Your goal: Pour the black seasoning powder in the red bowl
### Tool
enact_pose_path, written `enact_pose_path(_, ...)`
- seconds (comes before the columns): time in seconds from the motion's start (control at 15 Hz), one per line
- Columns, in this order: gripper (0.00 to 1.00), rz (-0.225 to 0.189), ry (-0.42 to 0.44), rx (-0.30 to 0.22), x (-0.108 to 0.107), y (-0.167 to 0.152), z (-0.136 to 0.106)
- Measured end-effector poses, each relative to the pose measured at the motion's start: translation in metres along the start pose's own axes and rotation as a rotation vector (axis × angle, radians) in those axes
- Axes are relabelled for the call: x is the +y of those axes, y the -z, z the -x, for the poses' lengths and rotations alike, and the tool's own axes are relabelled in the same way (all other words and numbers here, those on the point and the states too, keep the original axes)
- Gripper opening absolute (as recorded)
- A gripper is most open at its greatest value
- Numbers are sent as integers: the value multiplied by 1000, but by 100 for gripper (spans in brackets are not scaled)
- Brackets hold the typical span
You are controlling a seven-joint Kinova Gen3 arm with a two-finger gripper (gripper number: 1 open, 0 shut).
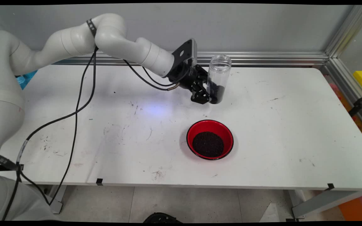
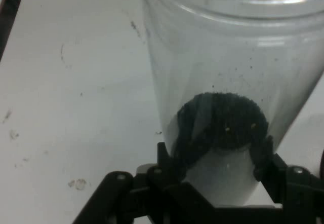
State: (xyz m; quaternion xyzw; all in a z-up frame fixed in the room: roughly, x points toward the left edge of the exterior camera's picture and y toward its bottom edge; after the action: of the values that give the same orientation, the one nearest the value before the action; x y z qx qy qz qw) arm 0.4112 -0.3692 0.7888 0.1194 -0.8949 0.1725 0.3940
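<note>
Your gripper [image 1: 211, 94] clamps the clear plastic jar [image 1: 218, 78], upright with dark grains left, beyond the red bowl [image 1: 210, 139] of grains.

hand [image 1: 208, 94] around clear jar [image 1: 218, 78] of dark grains, beyond red bowl [image 1: 210, 139]

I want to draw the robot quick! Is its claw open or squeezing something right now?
Gripper: closed on the clear plastic jar, which has some dark grains at the bottom.
</note>
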Motion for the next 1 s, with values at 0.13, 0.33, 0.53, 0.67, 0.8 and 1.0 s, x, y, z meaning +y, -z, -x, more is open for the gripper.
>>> enact_pose_path(0.13, 0, 1, -24, 5, 2, 4, -3)
enact_pose_path(0.33, 0, 8, -64, 10, 6, 8, -8)
enact_pose_path(0.53, 0, 16, -102, 15, 10, 12, -12)
enact_pose_path(0.67, 0, 19, -123, 18, 13, 13, -15)
enact_pose_path(0.8, 0, 20, -140, 20, 14, 15, -17)
enact_pose_path(1.0, 0, 19, -166, 23, 16, 16, -19)
